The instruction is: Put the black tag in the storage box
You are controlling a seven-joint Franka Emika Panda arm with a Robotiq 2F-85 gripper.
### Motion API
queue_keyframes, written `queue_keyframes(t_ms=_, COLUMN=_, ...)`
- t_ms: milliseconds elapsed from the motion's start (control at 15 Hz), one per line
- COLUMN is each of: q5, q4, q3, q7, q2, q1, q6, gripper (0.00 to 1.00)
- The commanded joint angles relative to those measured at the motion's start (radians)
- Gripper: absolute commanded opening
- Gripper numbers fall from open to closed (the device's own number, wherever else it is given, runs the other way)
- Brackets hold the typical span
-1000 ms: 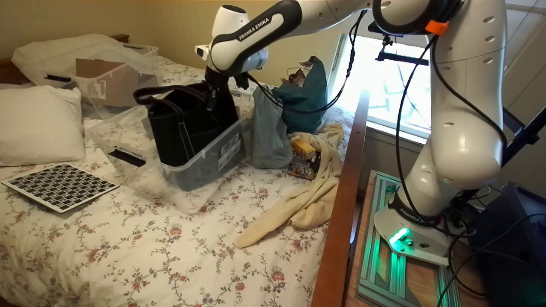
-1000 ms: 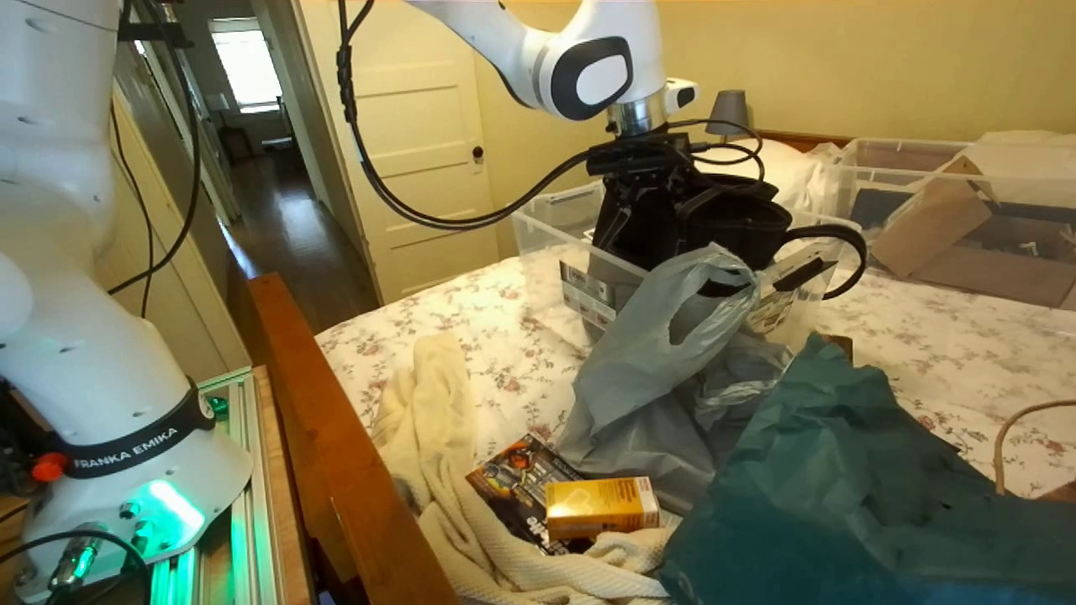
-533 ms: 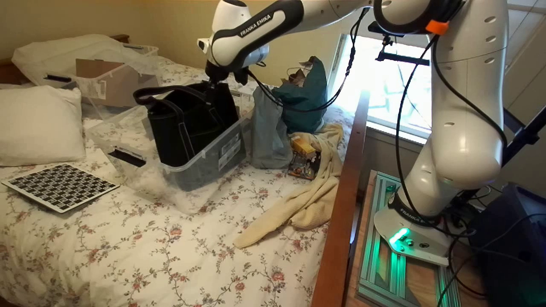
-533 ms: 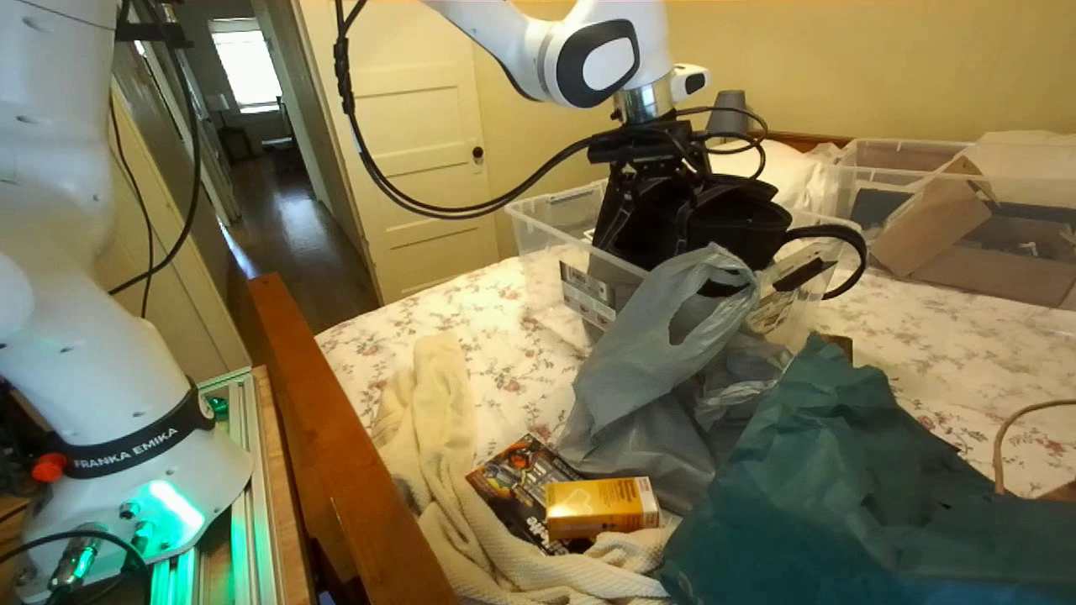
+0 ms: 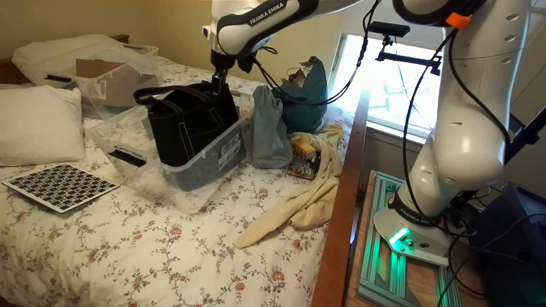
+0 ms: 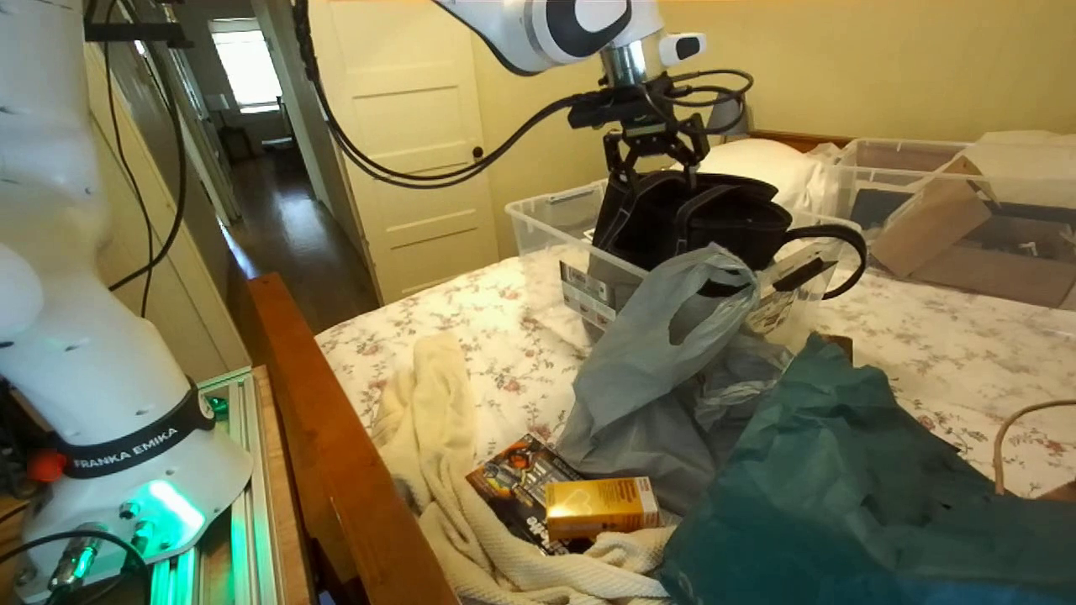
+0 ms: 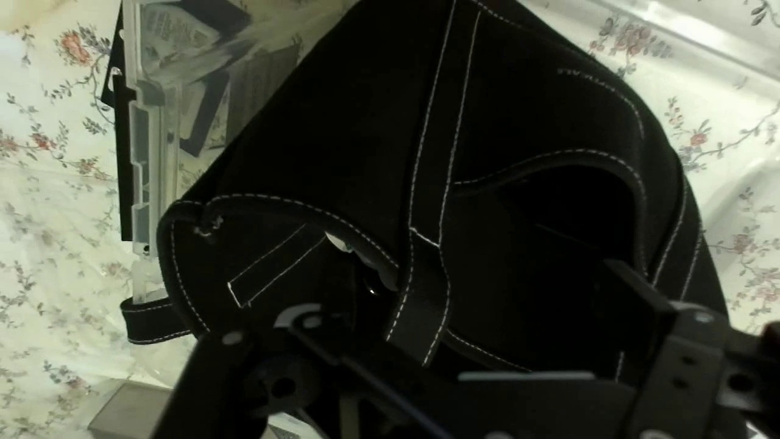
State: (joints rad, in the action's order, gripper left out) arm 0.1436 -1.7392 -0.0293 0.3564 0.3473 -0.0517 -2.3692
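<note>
I can make out no separate small black tag in any view. A big black fabric bag with white stitching (image 5: 187,128) sits in the clear storage box (image 5: 198,179). In an exterior view the bag (image 6: 731,223) leans in the box (image 6: 538,223), one handle hanging over the wall. My gripper (image 6: 656,177) is open at the bag's top rim, with no object seen between its fingers; it also shows above the bag in an exterior view (image 5: 218,85). In the wrist view the fingers (image 7: 466,296) stand apart over the dark bag (image 7: 341,134). Whether the tips touch it, I cannot tell.
A grey plastic bag (image 6: 639,403) and a teal bag (image 6: 841,504) stand beside the box. A yellow carton (image 6: 601,507) lies on a cream blanket (image 6: 437,395). Another clear bin (image 5: 96,85) holds cardboard. A checkered board (image 5: 62,186) and pillow (image 5: 38,123) lie on the bed.
My gripper has risen from down at the bag's opening to its rim, and its fingers now show in an exterior view where they were hidden. The bag and box have not moved.
</note>
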Motion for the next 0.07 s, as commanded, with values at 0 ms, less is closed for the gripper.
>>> queue_keyframes(t_ms=0, q5=0.003, q4=-0.013, q3=0.010, q7=-0.002, q2=-0.020, q1=-0.006, q6=0.009, gripper=1.00)
